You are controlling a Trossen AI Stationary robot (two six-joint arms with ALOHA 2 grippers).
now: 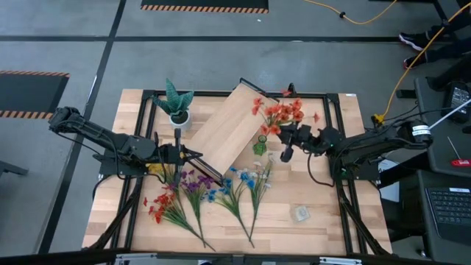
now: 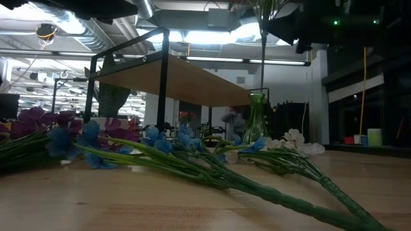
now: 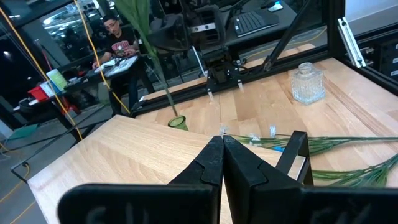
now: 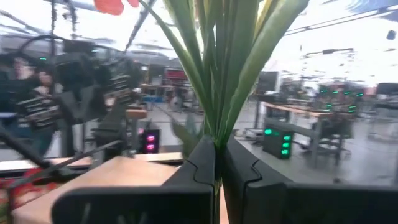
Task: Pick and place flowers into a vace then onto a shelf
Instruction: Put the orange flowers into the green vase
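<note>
Grey concrete floor with black tape lines surrounds a light-wood bench [image 1: 294, 235] edged by a black frame. On it the shelf [image 1: 224, 125], a long pale board on thin black legs, sits at a slant near the middle. Just beside the middle of its long right edge stands the vace [image 1: 260, 146], small, narrow and translucent green. The right end effector [image 1: 285, 132] hovers above that vase, clamped shut on an orange-red sprig [image 1: 283, 112] whose thin green stems run down between its fingers. More flowers [image 1: 210, 193] lie fanned flat on the front of the bench: red, purple, blue and white blossoms on long green stems. The left end effector [image 1: 197, 154] is closed on nothing, over the shelf's left edge. A spiky green plant in a white pot [image 1: 177, 106] stands at the shelf's far left corner, and a small clear glass bottle [image 1: 300, 213] rests toward the front right.
</note>
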